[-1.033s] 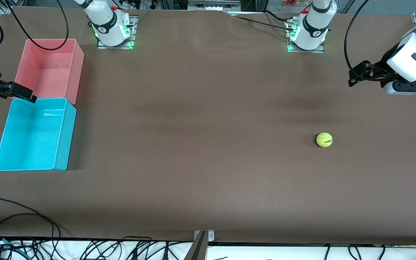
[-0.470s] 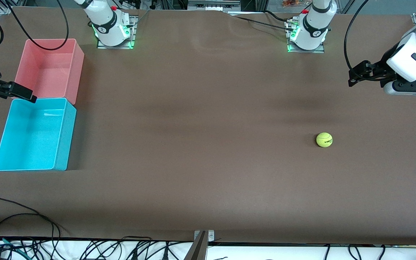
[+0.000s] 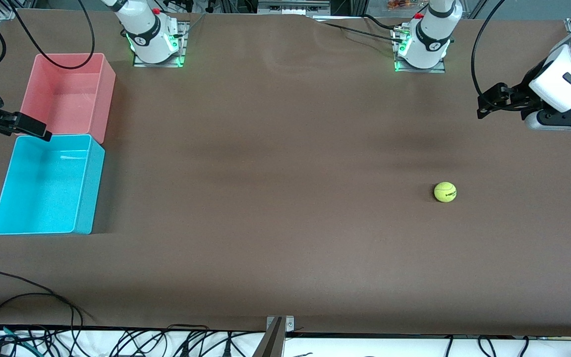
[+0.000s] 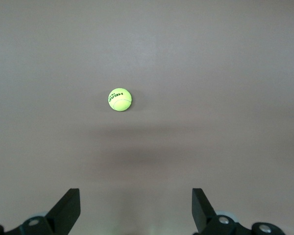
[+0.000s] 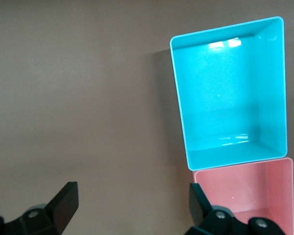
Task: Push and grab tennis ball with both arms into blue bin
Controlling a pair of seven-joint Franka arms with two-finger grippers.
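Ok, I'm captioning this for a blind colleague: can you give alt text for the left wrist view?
A small fuzzy yellow-green tennis ball with a dark printed logo lies alone on the plain brown table. The left gripper is above the table, apart from the ball, its two black fingers spread wide open and holding nothing.
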